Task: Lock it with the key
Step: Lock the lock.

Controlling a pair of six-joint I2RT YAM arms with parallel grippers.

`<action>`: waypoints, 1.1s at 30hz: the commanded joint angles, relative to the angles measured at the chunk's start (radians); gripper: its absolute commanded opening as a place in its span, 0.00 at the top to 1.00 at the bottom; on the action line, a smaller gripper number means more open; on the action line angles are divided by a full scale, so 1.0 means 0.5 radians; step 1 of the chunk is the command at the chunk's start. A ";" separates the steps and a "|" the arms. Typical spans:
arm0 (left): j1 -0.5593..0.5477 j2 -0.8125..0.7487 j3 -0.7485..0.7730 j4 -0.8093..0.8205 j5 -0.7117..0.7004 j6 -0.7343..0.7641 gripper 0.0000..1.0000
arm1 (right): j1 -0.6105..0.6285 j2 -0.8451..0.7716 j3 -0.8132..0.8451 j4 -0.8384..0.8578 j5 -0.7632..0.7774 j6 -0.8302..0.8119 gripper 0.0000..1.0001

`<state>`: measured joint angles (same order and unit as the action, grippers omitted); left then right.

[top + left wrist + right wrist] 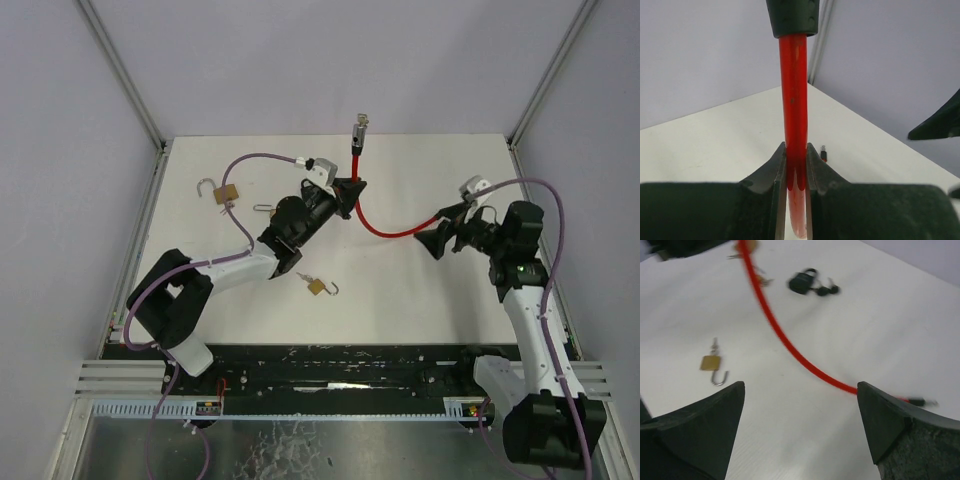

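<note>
My left gripper is shut on a red cable lock and holds it upright above the table. The cable's black and metal lock head is at the top. In the left wrist view my fingers pinch the red cable below the black head. The cable curves down to the right, and its free end is in the air by my right gripper. That gripper is open and empty, well above the table. I cannot make out a key for the cable.
A brass padlock with an open shackle lies in front of the left arm; it also shows in the right wrist view. Another open brass padlock lies at the far left. A black padlock with keys lies beyond the cable.
</note>
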<state>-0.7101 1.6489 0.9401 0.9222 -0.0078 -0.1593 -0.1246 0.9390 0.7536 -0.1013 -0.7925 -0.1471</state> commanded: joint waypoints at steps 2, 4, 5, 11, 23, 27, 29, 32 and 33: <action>-0.117 -0.040 0.056 0.301 0.158 0.026 1.00 | 0.344 -0.084 -0.306 0.768 -0.668 -0.368 0.00; -0.173 -0.036 0.058 0.307 0.175 0.000 1.00 | 0.399 0.012 -0.299 0.906 -0.687 -0.387 0.00; -0.204 -0.037 0.051 0.316 0.168 0.002 1.00 | 0.407 0.083 -0.270 0.952 -0.692 -0.342 0.00; -0.398 -0.030 0.059 0.344 -0.018 -0.079 1.00 | 0.450 0.221 -0.440 1.685 -0.661 0.200 0.00; -0.579 0.023 0.178 0.297 -0.202 -0.286 1.00 | 0.498 0.158 -0.547 1.766 -0.512 0.330 0.50; -0.582 0.035 0.175 0.302 -0.193 -0.340 1.00 | 0.496 0.120 -0.505 1.670 -0.539 0.305 0.87; -0.583 0.033 0.168 0.291 -0.177 -0.358 0.97 | 0.495 0.098 -0.475 1.568 -0.551 0.269 0.97; -0.548 0.006 0.104 0.379 -0.007 -0.367 0.58 | 0.487 0.061 -0.477 1.532 -0.616 0.273 1.00; -0.521 -0.002 0.072 0.440 0.080 -0.413 0.53 | 0.483 0.052 -0.483 1.553 -0.646 0.296 1.00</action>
<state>-0.9924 1.6600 0.9920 0.9775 -0.0696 -0.3168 0.1181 1.0023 0.4664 0.6594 -1.0683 -0.0010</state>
